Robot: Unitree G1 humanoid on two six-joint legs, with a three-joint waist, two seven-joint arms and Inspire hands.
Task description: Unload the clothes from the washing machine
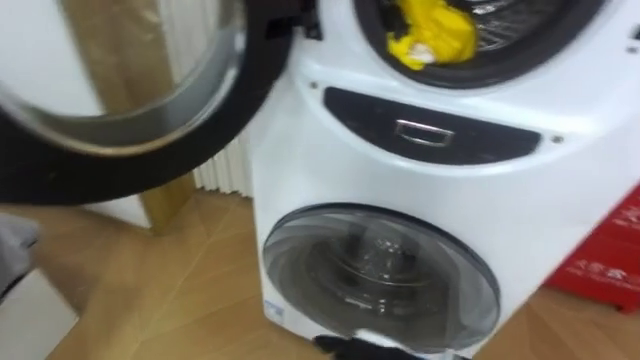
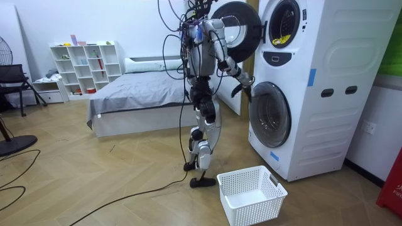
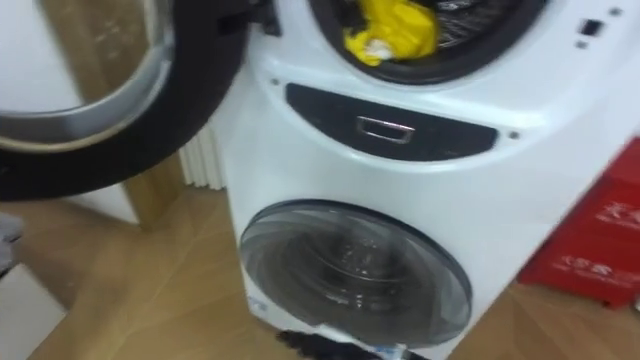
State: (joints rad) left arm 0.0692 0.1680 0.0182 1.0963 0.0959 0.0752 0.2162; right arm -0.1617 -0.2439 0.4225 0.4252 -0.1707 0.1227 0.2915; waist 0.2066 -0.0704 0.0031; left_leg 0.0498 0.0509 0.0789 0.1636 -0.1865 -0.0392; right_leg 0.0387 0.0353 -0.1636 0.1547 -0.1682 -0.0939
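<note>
Lying in the upper drum (image 1: 505,22) of the washing machine, the yellow garment (image 1: 432,35) is not yet picked, and the laundry basket (image 2: 254,210) sits empty. The right hand (image 2: 246,91) hangs near the lower door (image 1: 380,275); I cannot tell its grip.

Home bedroom with laundry corner: stacked washing machines (image 2: 308,125) just ahead of fingers (image 1: 360,350); bed (image 2: 138,94), cube shelf (image 2: 85,66), wood floor (image 2: 94,182) well behind them.

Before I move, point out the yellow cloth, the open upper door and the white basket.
yellow cloth (image 1: 432,35): left eye view, middle of the bunch.
open upper door (image 1: 110,175): left eye view, lower black rim.
white basket (image 2: 254,210): room view, near wall.
</note>
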